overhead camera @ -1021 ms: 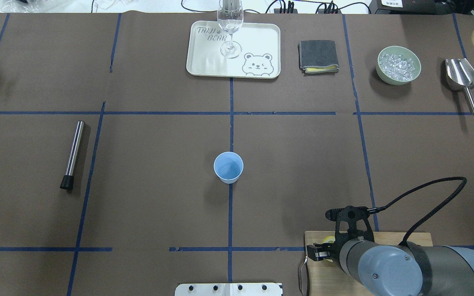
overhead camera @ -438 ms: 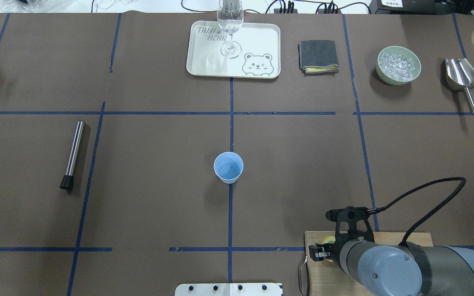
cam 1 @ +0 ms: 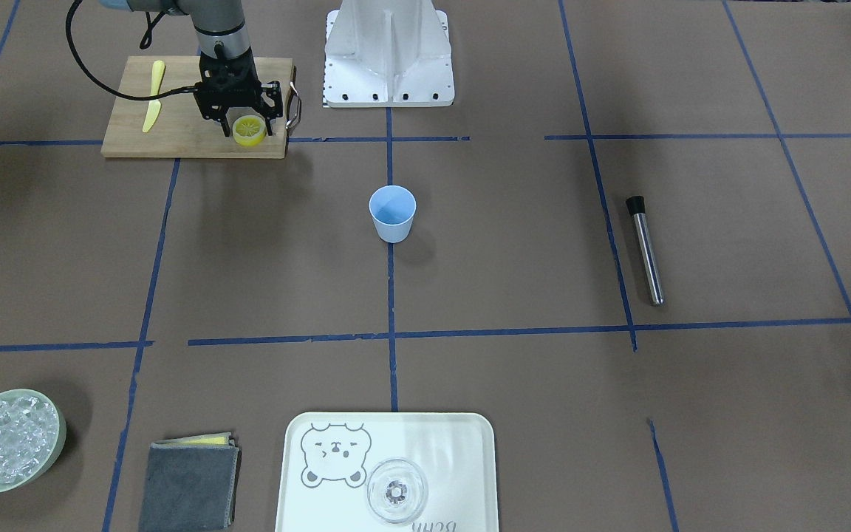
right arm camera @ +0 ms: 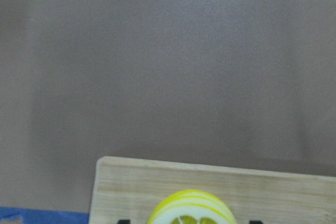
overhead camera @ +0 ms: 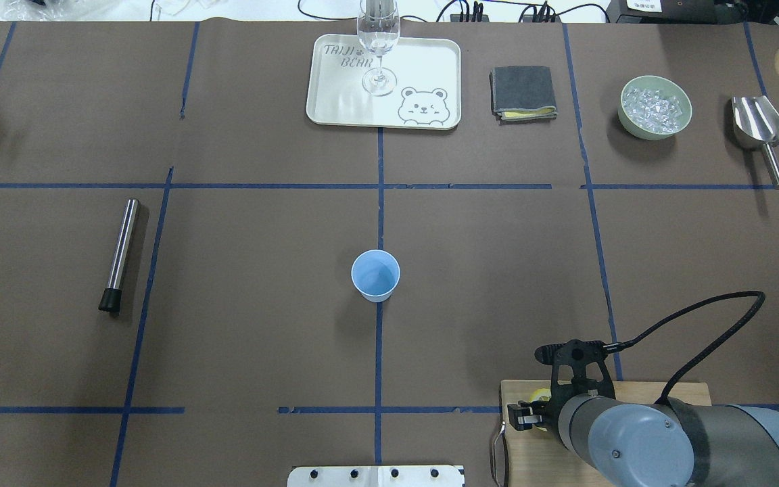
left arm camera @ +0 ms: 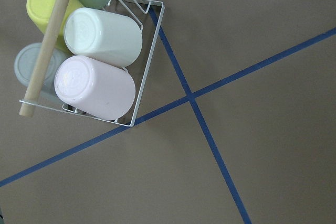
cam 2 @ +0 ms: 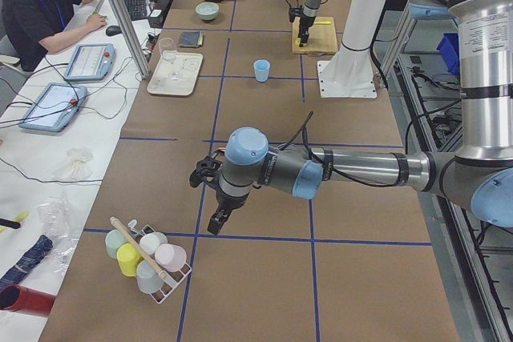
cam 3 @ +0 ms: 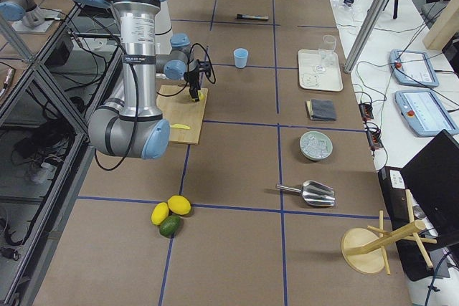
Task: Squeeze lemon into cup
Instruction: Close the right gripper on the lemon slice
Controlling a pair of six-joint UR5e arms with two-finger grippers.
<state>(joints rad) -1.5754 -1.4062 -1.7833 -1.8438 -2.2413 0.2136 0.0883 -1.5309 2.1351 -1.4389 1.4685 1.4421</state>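
The lemon [cam 1: 249, 130] is a yellow slice lying flat near the far left corner of a wooden cutting board [cam 1: 174, 137]. My right gripper [cam 1: 249, 133] reaches down over it, open, with one finger on each side of the slice. In the right wrist view the lemon [right arm camera: 191, 209] shows at the bottom edge with a small gap to each fingertip. The light-blue cup [overhead camera: 375, 274] stands upright at the table's centre, well apart from the board. My left gripper [cam 2: 220, 219] hovers over the table near a rack of cups; I cannot tell whether it is open or shut.
A pale yellow knife [cam 1: 153, 106] lies on the board. At the far side are a tray [overhead camera: 423, 74] with a clear glass [overhead camera: 377, 40], a folded cloth [overhead camera: 523, 92], a bowl of ice [overhead camera: 654, 107] and a metal scoop [overhead camera: 760, 128]. A steel rod [overhead camera: 120, 253] lies left.
In the overhead view the right gripper's visible finger has crept a few pixels right at the lemon. Nothing else has moved.
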